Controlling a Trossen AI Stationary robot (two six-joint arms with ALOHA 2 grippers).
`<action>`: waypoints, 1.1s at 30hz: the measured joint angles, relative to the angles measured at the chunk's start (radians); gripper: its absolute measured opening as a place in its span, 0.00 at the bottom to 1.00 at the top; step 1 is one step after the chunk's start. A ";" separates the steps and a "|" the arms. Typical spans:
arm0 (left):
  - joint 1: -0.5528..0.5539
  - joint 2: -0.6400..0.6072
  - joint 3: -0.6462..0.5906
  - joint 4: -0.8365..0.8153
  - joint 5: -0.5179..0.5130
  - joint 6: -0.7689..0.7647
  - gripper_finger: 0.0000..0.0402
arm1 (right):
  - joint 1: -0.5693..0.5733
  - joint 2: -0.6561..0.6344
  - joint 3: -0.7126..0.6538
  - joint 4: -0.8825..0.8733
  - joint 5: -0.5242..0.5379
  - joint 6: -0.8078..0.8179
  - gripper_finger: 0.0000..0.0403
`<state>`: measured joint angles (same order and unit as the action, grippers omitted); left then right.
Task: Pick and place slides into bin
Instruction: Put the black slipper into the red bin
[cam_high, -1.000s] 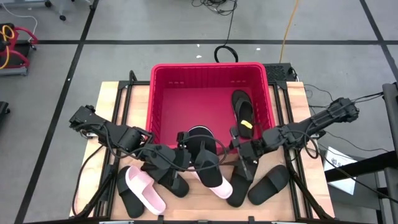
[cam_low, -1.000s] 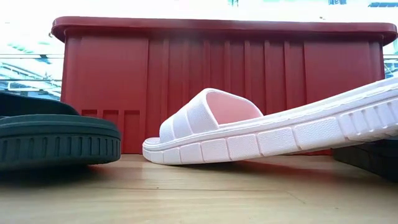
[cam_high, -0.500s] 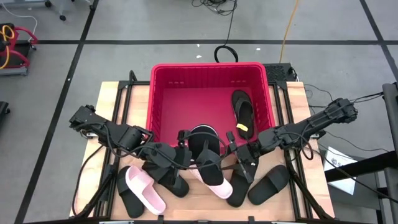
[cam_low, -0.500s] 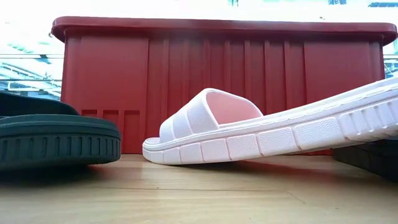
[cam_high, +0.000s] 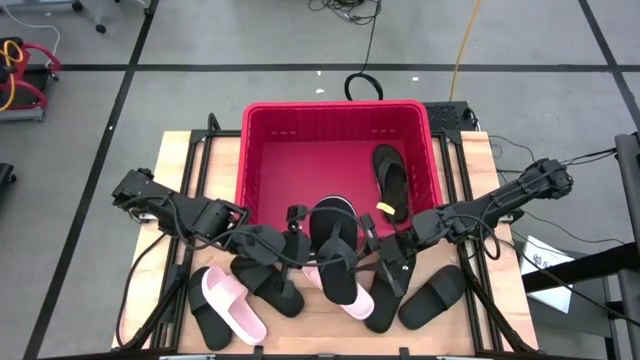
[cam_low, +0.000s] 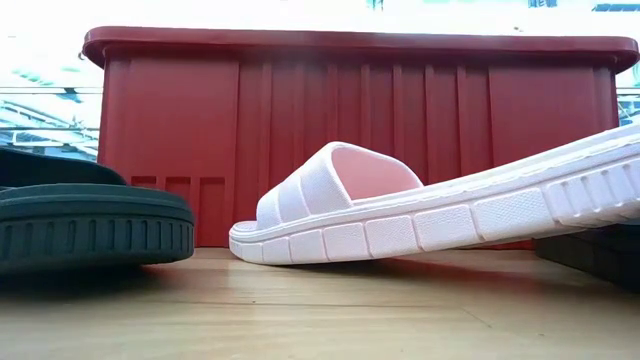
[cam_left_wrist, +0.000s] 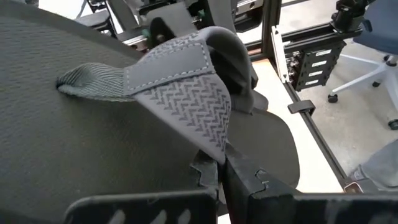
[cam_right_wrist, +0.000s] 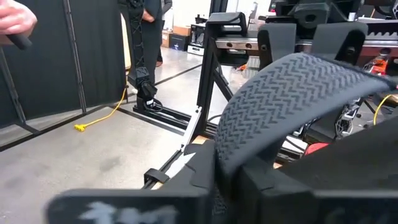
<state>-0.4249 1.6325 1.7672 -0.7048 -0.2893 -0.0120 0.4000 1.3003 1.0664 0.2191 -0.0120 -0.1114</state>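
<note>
1. The red bin sits at the 12 o'clock end of the wooden table, seen from above.
2. One black slide lies inside the bin, near its 3 o'clock wall.
3. The left gripper is at the bin's 6 o'clock rim. Its fingers are pressed together on a black slide, pinching the strap. That slide hangs half over the rim.
4. The left wrist view shows this strap up close, with a zigzag pattern on it.
5. The right gripper is just to the 3 o'clock side of the left one. Its fingers are closed on the strap of the same black slide.
6. A pink slide lies partly under this black slide.
7. Another pink slide lies at the table's 7 o'clock part, beside a black slide.
8. One more black slide lies at 5 o'clock.
9. The low view shows a pink slide in front of the bin's wall.
</note>
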 joint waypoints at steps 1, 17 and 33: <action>0.000 0.000 0.000 0.000 0.000 -0.007 0.00 | 0.000 0.000 0.000 -0.003 0.000 -0.006 0.02; 0.000 0.000 0.000 0.012 -0.001 -0.069 0.21 | -0.018 -0.004 0.000 -0.010 -0.019 -0.007 0.00; 0.001 0.000 0.000 0.009 -0.006 -0.102 0.35 | -0.120 -0.167 0.000 -0.099 -0.026 -0.062 0.00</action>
<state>-0.4240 1.6325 1.7672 -0.6960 -0.2954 -0.1143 0.2799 1.1333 1.0660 0.1200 -0.0378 -0.1737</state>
